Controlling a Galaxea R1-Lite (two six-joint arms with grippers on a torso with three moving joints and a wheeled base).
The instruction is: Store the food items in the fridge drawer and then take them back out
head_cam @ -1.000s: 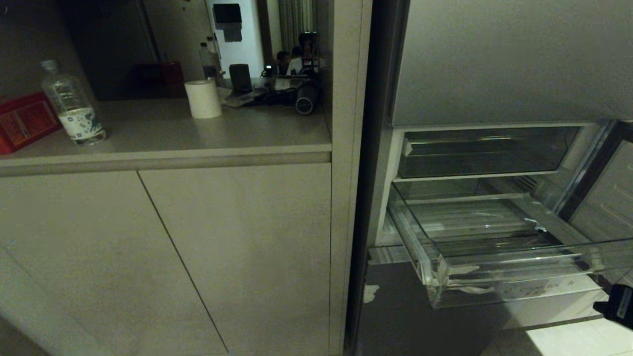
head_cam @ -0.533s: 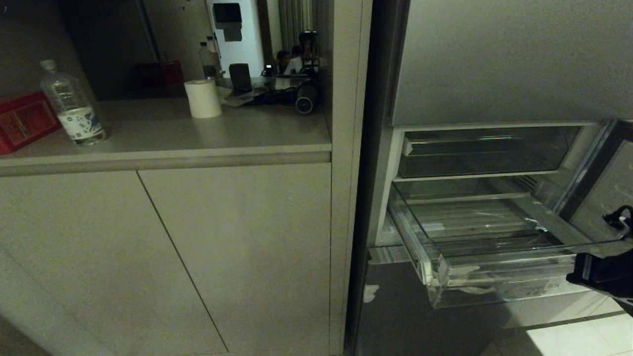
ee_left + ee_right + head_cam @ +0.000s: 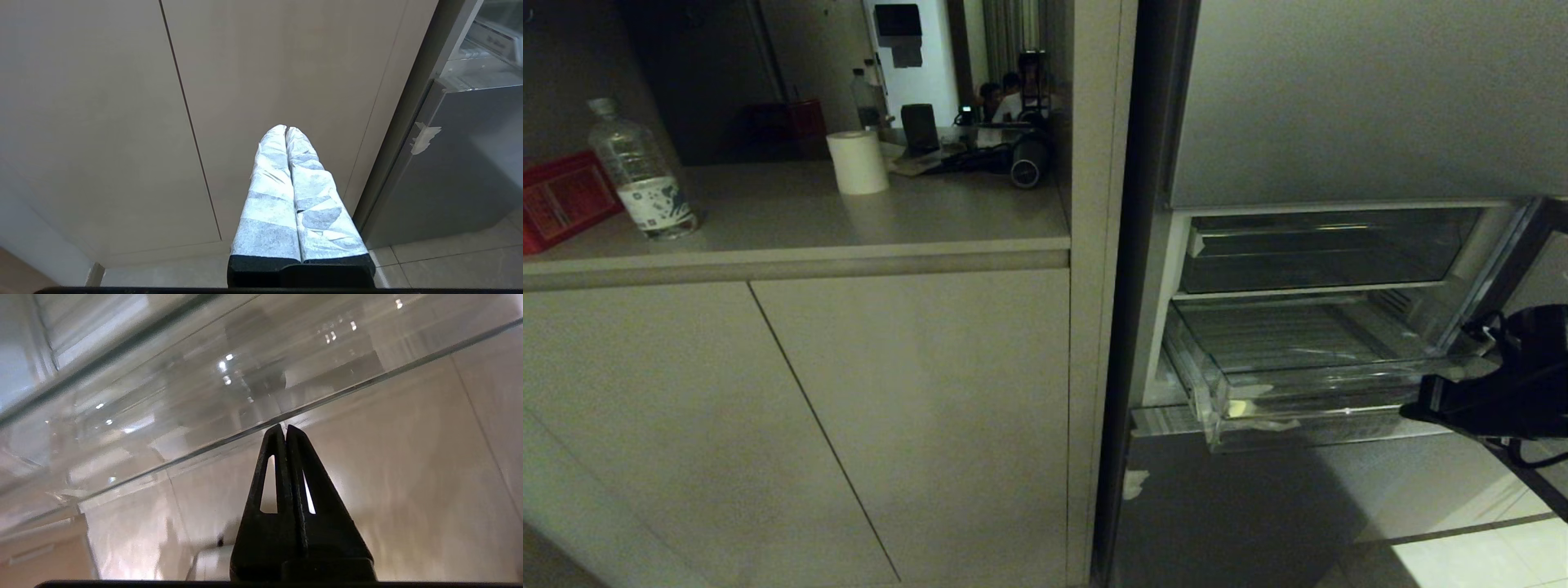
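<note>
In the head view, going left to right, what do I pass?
Red box → water bottle → paper roll → tall cabinet panel → fridge drawer → right end effector, at the drawer's front.

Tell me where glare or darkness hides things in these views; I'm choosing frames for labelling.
Head view: dim overall, the fridge drawer showing faint streaks and the right tool a dark shape. Right wrist view: bright spots and reflections across the clear plastic, the tool backlit black. Left wrist view: evenly lit, the left tool sharp.
</note>
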